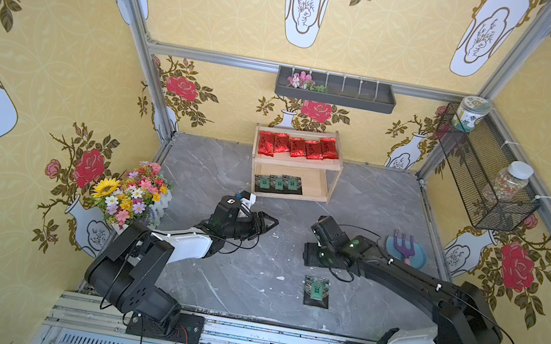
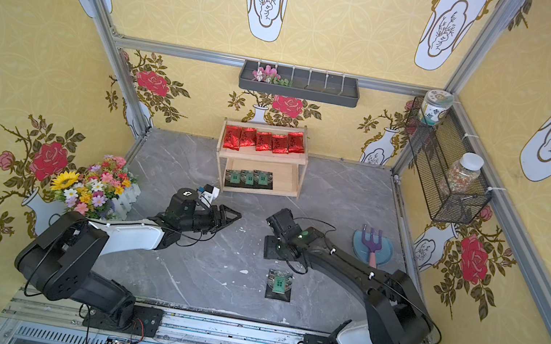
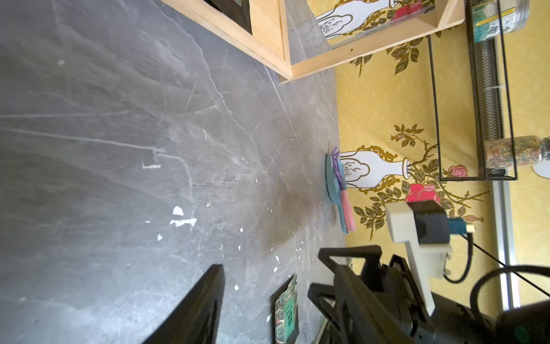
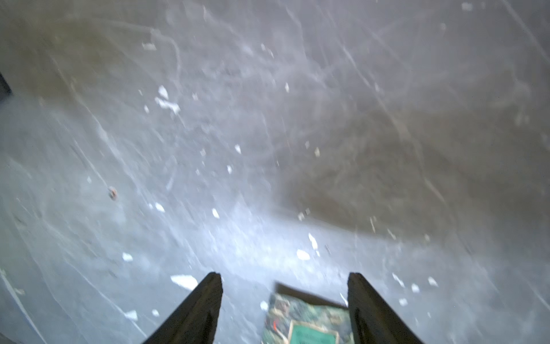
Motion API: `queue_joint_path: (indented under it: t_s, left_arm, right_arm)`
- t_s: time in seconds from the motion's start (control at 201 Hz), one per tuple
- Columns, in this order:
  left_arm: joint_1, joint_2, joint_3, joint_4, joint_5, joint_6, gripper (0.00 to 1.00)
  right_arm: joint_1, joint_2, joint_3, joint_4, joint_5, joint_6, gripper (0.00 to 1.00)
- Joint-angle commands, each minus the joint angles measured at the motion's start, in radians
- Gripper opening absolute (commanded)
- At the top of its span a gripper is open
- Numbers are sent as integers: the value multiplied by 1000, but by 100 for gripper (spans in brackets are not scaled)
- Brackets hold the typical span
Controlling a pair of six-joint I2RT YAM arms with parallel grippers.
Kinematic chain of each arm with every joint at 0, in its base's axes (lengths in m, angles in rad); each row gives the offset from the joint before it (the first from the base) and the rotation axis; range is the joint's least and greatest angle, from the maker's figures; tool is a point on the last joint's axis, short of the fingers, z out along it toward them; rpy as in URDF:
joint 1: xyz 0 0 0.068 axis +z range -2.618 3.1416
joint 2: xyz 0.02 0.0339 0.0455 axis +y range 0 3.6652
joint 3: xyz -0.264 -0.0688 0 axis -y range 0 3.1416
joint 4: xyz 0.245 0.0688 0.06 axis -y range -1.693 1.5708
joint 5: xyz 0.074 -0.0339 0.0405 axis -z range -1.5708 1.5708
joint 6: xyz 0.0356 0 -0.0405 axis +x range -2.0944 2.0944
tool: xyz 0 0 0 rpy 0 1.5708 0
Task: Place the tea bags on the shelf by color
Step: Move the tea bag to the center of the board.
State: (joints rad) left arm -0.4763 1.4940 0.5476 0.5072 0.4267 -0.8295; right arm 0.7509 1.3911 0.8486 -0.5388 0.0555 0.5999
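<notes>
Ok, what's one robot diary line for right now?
left gripper open, empty | right gripper open, empty | shelf: red tea bags top tier, black tea bags bottom tier | loose black tea bag on table

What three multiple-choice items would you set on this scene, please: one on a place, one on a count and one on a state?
1. Where is the one black tea bag that is not on the shelf?
A. on the shelf's top tier
B. under the shelf
C. on the table, by the right gripper

2. How many red tea bags lie on the top tier?
A. three
B. five
C. seven

3. How does the left gripper stand?
A. open and empty
B. shut on a red bag
C. shut, empty

Answers:
1 C: both top views show it flat on the grey table.
2 B: five lie in a row.
3 A: the left wrist view shows its jaws apart with nothing between them.
</notes>
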Motion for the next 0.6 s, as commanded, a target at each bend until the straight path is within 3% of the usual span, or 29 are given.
queue_joint_path:
  t_s: [0.0, 0.344, 0.598]
  left_arm:
    - [-18, 23, 6, -18, 49, 40, 65]
    - [-28, 73, 18, -39, 73, 63, 65]
    - [-26, 86, 17, -38, 79, 63, 65]
  right_arm:
    - [9, -68, -72, -58, -36, 68, 71]
    - [77, -203, -249, 5, -97, 172, 66]
    - [149, -132, -288, 114, -84, 226, 57]
